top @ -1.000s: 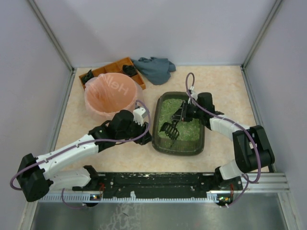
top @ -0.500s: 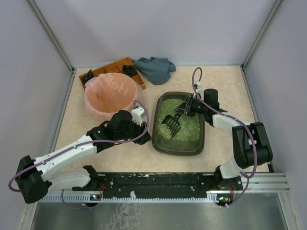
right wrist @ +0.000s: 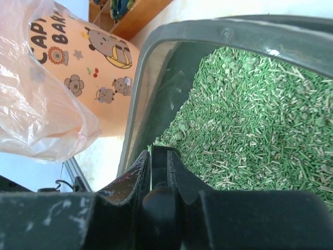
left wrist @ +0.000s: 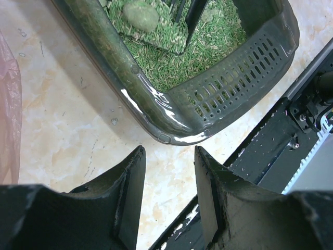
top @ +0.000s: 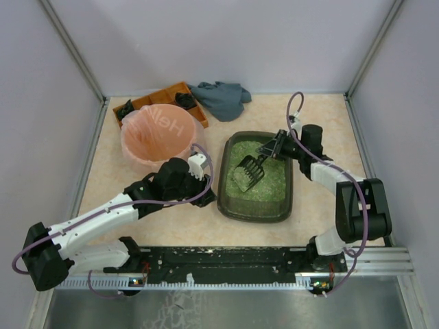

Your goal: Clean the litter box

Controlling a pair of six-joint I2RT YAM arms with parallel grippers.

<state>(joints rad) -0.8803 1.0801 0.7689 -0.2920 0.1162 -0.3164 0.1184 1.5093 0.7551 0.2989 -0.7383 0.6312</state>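
The litter box point(top: 222, 195), a dark grey-green tray of green granules, lies at the table's centre. My right gripper point(top: 280, 146) hovers over its far right corner, shut on the handle of a black slotted scoop point(top: 248, 171). The scoop's blade is over the litter. In the left wrist view the scoop point(left wrist: 165, 37) carries granules and a greenish clump point(left wrist: 139, 14). The right wrist view shows the handle point(right wrist: 160, 172) pinched between the fingers of my right gripper point(right wrist: 158, 155). My left gripper point(top: 204, 168) stands open and empty beside the box's left wall, above bare table point(left wrist: 169, 153).
A round bin lined with a pink bag point(top: 159, 133) stands left of the box, close to my left arm. Behind it are an orange compartmented tray point(top: 167, 96) and a grey cloth point(top: 223, 99). The black base rail point(top: 233, 264) runs along the near edge.
My right gripper has drawn back toward the far right corner of the box, swinging the scoop's blade up and toward the back. The left arm has barely moved.
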